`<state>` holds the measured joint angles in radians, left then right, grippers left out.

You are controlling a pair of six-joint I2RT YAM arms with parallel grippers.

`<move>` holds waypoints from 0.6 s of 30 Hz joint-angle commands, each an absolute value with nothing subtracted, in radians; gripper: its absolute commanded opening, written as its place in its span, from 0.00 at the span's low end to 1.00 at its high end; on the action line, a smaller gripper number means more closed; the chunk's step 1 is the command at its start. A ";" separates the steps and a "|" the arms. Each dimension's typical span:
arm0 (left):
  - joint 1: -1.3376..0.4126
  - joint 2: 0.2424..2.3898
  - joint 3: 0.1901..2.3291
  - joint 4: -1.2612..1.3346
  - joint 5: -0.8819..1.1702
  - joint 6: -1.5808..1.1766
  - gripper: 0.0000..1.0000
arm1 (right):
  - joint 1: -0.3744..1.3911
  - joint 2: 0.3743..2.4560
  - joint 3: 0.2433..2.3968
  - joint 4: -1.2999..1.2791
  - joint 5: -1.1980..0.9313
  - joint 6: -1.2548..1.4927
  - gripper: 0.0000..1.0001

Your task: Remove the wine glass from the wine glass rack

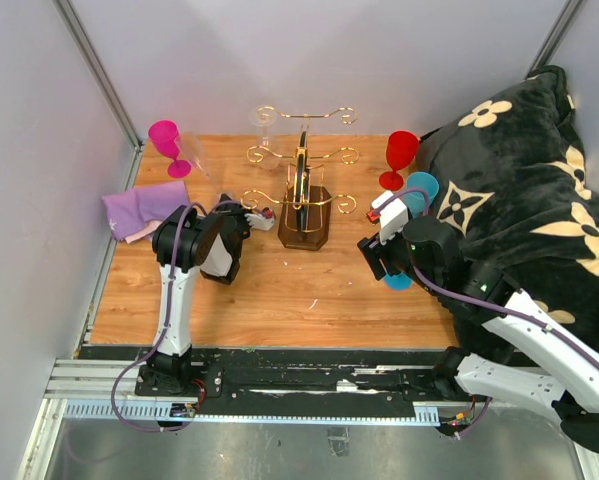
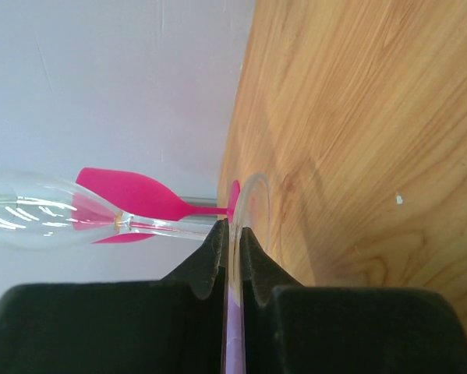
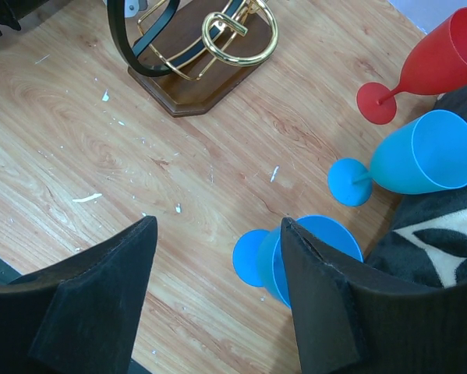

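Wine glass (image 2: 30, 206): clear, upright, off the hooks, left of the wine glass rack (image 1: 303, 228). Its foot is pinched between the closed jaws of the left gripper (image 2: 231, 231), pink glass (image 2: 136, 192) behind. Right gripper (image 3: 217, 234): jaws wide apart, empty, above desk (image 3: 100, 140).

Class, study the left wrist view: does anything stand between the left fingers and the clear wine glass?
Nothing visible does. The fingers of the left gripper are shut on the rim of the foot of the clear wine glass. The pink glass stands behind it, beyond the fingers, not between.
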<state>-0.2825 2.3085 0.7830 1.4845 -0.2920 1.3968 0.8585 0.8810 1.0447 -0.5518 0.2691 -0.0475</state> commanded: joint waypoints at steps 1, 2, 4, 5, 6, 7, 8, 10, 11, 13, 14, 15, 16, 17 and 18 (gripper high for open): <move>-0.305 2.337 0.722 1.455 -0.257 1.326 0.04 | 0.843 0.873 1.032 -0.522 0.254 -0.031 0.66; -0.307 2.333 0.716 1.453 -0.254 1.325 0.04 | 0.844 0.873 1.031 -0.521 0.252 -0.030 0.65; -0.307 2.322 0.707 1.450 -0.251 1.319 0.04 | 0.842 0.871 1.030 -0.520 0.252 -0.029 0.65; -0.308 2.317 0.703 1.440 -0.249 1.315 0.05 | 0.843 0.871 1.030 -0.519 0.251 -0.029 0.65; -0.311 2.312 0.702 1.431 -0.249 1.312 0.05 | 0.843 0.870 1.029 -0.519 0.250 -0.029 0.65; -0.312 2.308 0.701 1.425 -0.251 1.310 0.05 | 0.843 0.868 1.029 -0.519 0.250 -0.029 0.65; -0.315 2.304 0.700 1.418 -0.251 1.309 0.07 | 0.842 0.867 1.029 -0.518 0.250 -0.029 0.65; -0.319 2.299 0.697 1.406 -0.252 1.310 0.11 | 0.843 0.864 1.028 -0.519 0.250 -0.029 0.65; -0.320 2.295 0.695 1.398 -0.249 1.314 0.12 | 0.842 0.862 1.027 -0.518 0.250 -0.029 0.65; -0.323 2.289 0.694 1.384 -0.249 1.310 0.15 | 0.842 0.858 1.027 -0.518 0.250 -0.030 0.65; -0.322 2.288 0.692 1.376 -0.248 1.311 0.16 | 0.843 0.856 1.025 -0.518 0.250 -0.031 0.66; -0.324 2.285 0.691 1.370 -0.246 1.312 0.18 | 0.843 0.853 1.025 -0.518 0.250 -0.031 0.66; -0.325 2.282 0.691 1.365 -0.246 1.311 0.19 | 0.843 0.852 1.024 -0.518 0.251 -0.030 0.66; -0.326 2.282 0.691 1.361 -0.246 1.311 0.19 | 0.842 0.851 1.025 -0.517 0.251 -0.031 0.66; -0.327 2.278 0.692 1.353 -0.246 1.309 0.20 | 0.842 0.853 1.024 -0.517 0.252 -0.030 0.66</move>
<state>-0.2993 2.2677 0.7219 1.4750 -0.2768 1.3605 0.8570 0.8692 1.0348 -0.5423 0.2539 -0.0441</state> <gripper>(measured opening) 0.189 0.657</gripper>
